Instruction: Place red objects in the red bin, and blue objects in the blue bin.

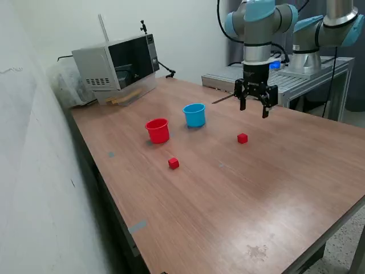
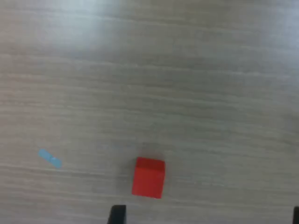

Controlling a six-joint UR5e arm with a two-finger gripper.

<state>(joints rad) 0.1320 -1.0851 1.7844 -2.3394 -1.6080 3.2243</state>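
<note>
Black metal fingers hang spread apart with nothing between them, held in the air above the wooden surface. In the exterior view they sit above and slightly behind a small red cube, apart from it. This height and open spread suit a gripper lining up over a piece before lowering, so the cube below is likely the next target.

The wrist view looks straight down at that same red cube, with one dark fingertip just entering the picture beside it and a sliver of the other at the picture's edge. A small scrap of light blue tape lies on the surface near the cube.

Outward from that cube, a second red cube rests well apart from it, nearer the camera and toward the exterior view's left. The red bin stands upright beyond this second cube, and the light blue bin stands upright just beside the red bin, between it and the first cube. Both bins are open at the top and within reach.

A microwave oven sits at the far corner, behind the bins.

No blue cubes show on the surface. The blue bin's inside cannot be seen from this angle, nor can the red bin's, so whether either holds anything is unclear.
</note>
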